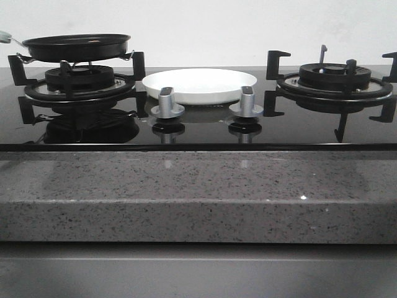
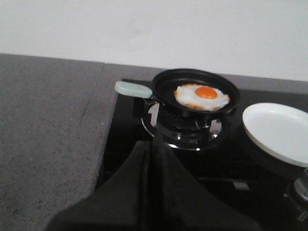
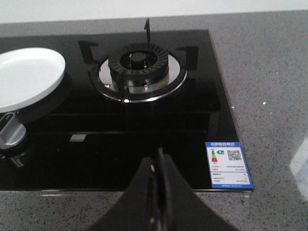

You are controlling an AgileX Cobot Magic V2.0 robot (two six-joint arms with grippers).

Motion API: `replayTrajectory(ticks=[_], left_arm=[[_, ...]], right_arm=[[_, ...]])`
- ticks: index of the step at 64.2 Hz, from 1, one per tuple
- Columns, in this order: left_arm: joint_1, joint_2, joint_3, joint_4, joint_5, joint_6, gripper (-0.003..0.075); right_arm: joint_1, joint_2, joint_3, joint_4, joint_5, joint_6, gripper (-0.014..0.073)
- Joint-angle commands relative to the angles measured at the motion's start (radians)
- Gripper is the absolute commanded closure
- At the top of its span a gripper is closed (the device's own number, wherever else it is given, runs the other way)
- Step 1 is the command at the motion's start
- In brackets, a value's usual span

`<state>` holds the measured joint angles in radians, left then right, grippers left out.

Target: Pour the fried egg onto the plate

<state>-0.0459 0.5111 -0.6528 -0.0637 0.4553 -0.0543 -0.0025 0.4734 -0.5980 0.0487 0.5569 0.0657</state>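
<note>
- Speckled grey stone counter edge [image 1: 186, 198], matte, fronting a glossy black glass hob [image 1: 198, 133].
- Plate [image 1: 200, 85]: round, shallow, plain white, at hob centre behind two metal knobs [image 1: 167, 102].
- Black round pan [image 2: 195, 91], pale handle, on the burner left of the plate; fried egg [image 2: 202, 96] lies flat inside.
- Left gripper [image 2: 151, 159] and right gripper [image 3: 158, 178]: jaws pressed together, empty.

Hob's blue label [image 3: 229, 164] (QR code) stays unreadable.
</note>
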Motion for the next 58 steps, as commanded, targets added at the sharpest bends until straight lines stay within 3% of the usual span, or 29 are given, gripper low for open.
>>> replayTrajectory(ticks=[1, 17, 21, 27, 31, 36, 41, 51, 58], left_arm=[[-0.007, 0.043, -0.037, -0.011, -0.071, -0.001, 0.0741], [-0.007, 0.102, -0.037, -0.011, -0.076, -0.001, 0.074], [-0.007, 0.111, -0.037, -0.011, -0.076, -0.001, 0.072], [-0.007, 0.111, -0.037, -0.011, -0.083, -0.001, 0.0592], [-0.007, 0.111, -0.037, -0.011, -0.092, -0.001, 0.043], [-0.007, 0.111, -0.037, -0.011, -0.113, -0.001, 0.0243], [-0.007, 0.111, -0.037, -0.011, -0.115, -0.001, 0.0173], [-0.007, 0.111, -0.037, -0.011, -0.115, -0.001, 0.0175], [-0.007, 0.111, -0.037, -0.011, -0.115, -0.001, 0.0175]], right_arm=[[-0.007, 0.053, -0.036, 0.0, -0.064, -0.004, 0.0662], [-0.007, 0.112, -0.036, 0.0, -0.034, -0.004, 0.0653], [-0.007, 0.115, -0.036, 0.0, -0.034, -0.004, 0.0589], [-0.007, 0.115, -0.036, 0.0, -0.037, -0.004, 0.0354], [-0.007, 0.115, -0.036, 0.0, -0.036, -0.004, 0.0158], [-0.007, 0.117, -0.036, 0.0, -0.026, -0.004, 0.0037], [-0.007, 0.126, -0.04, 0.001, -0.009, -0.004, 0.0014], [-0.006, 0.181, -0.083, 0.007, 0.068, -0.013, 0.0015], [0.009, 0.231, -0.137, 0.085, 0.097, -0.106, 0.0015]])
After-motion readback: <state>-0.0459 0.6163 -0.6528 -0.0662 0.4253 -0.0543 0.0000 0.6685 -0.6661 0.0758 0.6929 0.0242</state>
